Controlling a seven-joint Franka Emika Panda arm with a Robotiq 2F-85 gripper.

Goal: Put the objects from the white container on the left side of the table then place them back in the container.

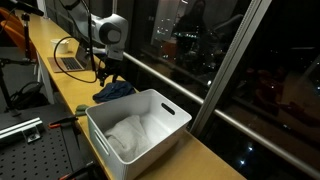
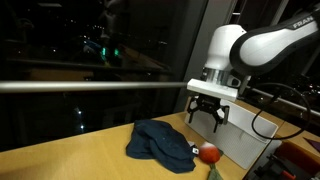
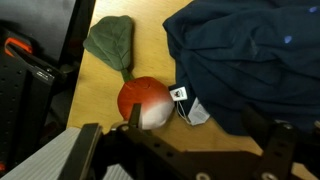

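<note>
A white container point(image 1: 160, 135) stands on the wooden table with a white cloth point(image 1: 128, 135) in it; its wall also shows in an exterior view point(image 2: 245, 145). A dark blue cloth point(image 1: 113, 90) point(image 2: 160, 143) point(image 3: 250, 50) lies crumpled on the table beside it. A red radish toy point(image 3: 145, 100) point(image 2: 209, 154) with a green leaf point(image 3: 110, 40) lies next to the cloth. My gripper point(image 2: 207, 118) point(image 1: 103, 72) point(image 3: 195, 125) is open and empty, hovering just above the table over the cloth's edge and the radish.
A laptop point(image 1: 72, 62) sits farther along the table. A metal railing point(image 2: 90, 86) and dark window run along the table's far edge. A black perforated board point(image 1: 30, 125) with tools lies beside the table. A small green object point(image 1: 80, 106) lies near the container.
</note>
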